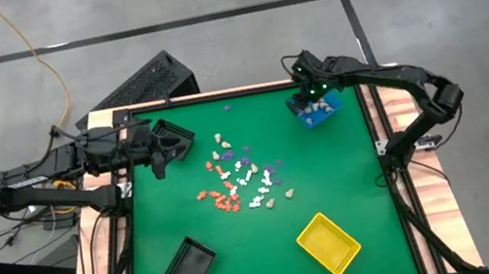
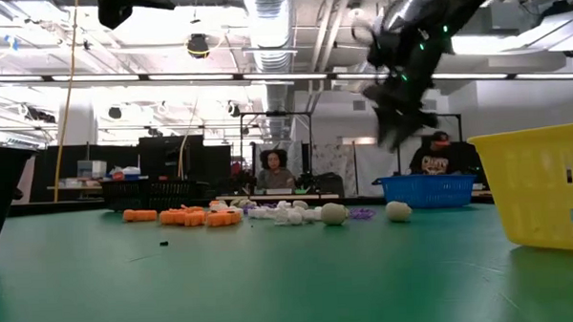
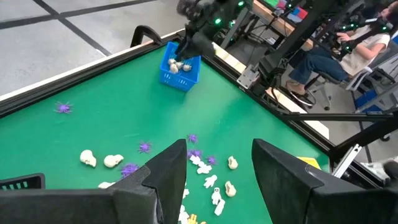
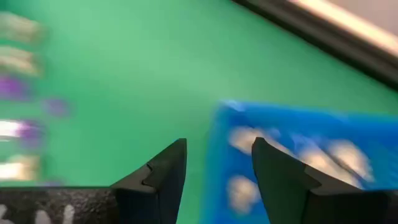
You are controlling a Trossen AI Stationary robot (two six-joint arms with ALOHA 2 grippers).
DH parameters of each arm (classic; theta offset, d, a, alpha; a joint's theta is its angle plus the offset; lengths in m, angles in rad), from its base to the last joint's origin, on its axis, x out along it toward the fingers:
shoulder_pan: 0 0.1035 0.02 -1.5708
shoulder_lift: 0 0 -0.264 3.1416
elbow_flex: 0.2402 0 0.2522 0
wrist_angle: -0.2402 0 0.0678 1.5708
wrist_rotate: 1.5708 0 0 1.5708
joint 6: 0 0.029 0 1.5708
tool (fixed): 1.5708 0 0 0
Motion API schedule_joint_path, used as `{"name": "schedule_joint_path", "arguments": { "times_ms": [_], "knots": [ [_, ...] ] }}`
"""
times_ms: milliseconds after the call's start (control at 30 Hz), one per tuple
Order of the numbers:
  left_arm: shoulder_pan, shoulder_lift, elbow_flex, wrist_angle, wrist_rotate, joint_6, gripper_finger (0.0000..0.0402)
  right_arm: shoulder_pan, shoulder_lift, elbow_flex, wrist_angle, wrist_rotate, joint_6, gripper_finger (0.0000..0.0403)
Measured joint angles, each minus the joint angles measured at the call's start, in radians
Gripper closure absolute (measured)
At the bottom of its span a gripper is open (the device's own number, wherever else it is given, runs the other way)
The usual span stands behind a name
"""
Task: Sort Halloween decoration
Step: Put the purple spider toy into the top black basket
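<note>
Only a few beige skulls sit in the blue bin (image 1: 312,113) under the empty, open right gripper (image 1: 314,94), with most Halloween decorations (image 1: 241,179) unsorted on the table.

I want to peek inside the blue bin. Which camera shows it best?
The left wrist view: the blue bin sits whole, pale pieces visible inside. The high view shows it partly under the right end effector; the low view only its side; the right wrist view a blurred corner.
</note>
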Motion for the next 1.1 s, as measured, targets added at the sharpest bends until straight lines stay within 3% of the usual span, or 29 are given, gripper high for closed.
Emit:
{"name": "schedule_joint_path", "arguments": {
  "times_ms": [133, 233, 433, 800, 1100],
  "knots": [
    [0.0, 0.0, 0.0, -0.002, -0.001, 0.007, 0.023, 0.135, 0.012, 0.008, 0.21, -0.008, 0.001, 0.0206],
    [0.0, 0.0, 0.0, -0.002, -0.001, 0.007, 0.023, 0.215, 0.06, 0.009, 0.392, 0.043, 0.02, 0.0212],
    [0.0, 0.0, 0.0, -0.002, -0.001, 0.004, 0.023, 0.226, 0.258, 0.163, 0.485, 0.13, 0.079, 0.0221],
    [0.0, 0.0, 0.0, -0.009, -0.019, -0.012, 0.023, 0.187, 0.667, 0.746, 0.107, 0.125, 0.045, 0.0223],
    [0.0, -0.015, 0.0, -0.01, -0.026, -0.027, 0.023, 0.176, 0.92, 1.093, -0.087, 0.127, 0.1, 0.0223]
  ]
}}
